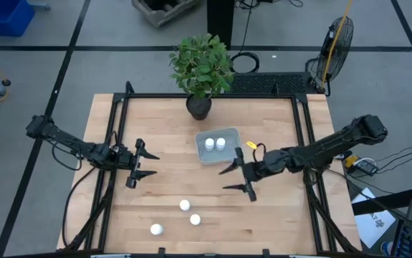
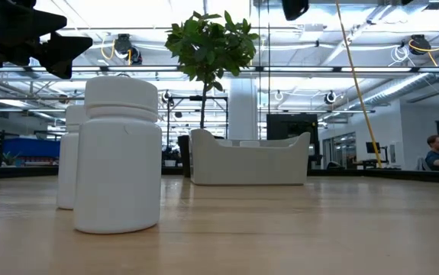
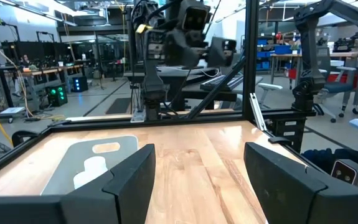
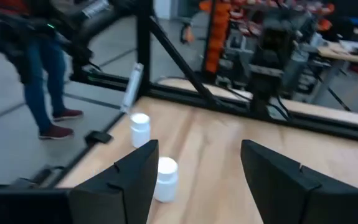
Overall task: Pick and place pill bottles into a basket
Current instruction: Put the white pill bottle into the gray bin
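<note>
Three white pill bottles (image 1: pixel 184 205) (image 1: pixel 195 220) (image 1: pixel 156 229) stand upright on the wooden table near its front edge; the low view shows two of them close up (image 2: pixel 117 156). Two more bottles (image 1: pixel 215 144) stand inside the pale basket (image 1: pixel 228 154) at the table's middle, below the plant. My left gripper (image 1: pixel 155 164) hangs open left of the basket, pointing level toward it (image 3: pixel 91 165). My right gripper (image 1: pixel 222 180) hangs open above the table between the basket and the loose bottles, and its wrist view looks down at two of them (image 4: pixel 165 179) (image 4: pixel 140 129).
A potted plant (image 1: pixel 201 68) stands at the table's far edge behind the basket. A black frame (image 1: pixel 120 107) runs around the table. A person's legs (image 4: pixel 42 81) show beyond the table's front edge. Bare wood lies at the near right of the table.
</note>
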Controlling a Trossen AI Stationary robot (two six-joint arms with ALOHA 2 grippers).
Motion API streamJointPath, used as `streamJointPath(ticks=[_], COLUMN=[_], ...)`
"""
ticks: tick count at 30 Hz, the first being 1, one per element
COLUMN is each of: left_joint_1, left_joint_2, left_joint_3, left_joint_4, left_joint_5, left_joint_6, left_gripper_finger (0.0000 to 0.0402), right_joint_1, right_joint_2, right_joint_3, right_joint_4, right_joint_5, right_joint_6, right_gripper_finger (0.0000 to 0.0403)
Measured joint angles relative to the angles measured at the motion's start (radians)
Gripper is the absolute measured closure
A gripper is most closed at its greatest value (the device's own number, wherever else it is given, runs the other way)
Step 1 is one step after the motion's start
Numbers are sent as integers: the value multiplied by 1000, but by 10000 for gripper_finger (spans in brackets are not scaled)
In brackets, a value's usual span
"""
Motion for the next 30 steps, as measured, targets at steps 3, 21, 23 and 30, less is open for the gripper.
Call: streamJointPath(ticks=[3, 21, 23, 30], left_joint_1=[0, 0, 0, 0], left_joint_2=[0, 0, 0, 0], left_joint_3=[0, 0, 0, 0], left_joint_4=[0, 0, 0, 0], left_joint_5=[0, 0, 0, 0], left_joint_6=[0, 0, 0, 0], left_gripper_finger=[151, 151, 151, 151], right_joint_1=[32, 152, 166, 225], right_joint_2=[-14, -17, -17, -16], right_joint_3=[0, 0, 0, 0], right_joint_4=[-1, -30, -49, -103], right_joint_5=[0, -2, 1, 182], right_joint_6=[0, 29, 24, -32], right_gripper_finger=[181, 181, 181, 198])
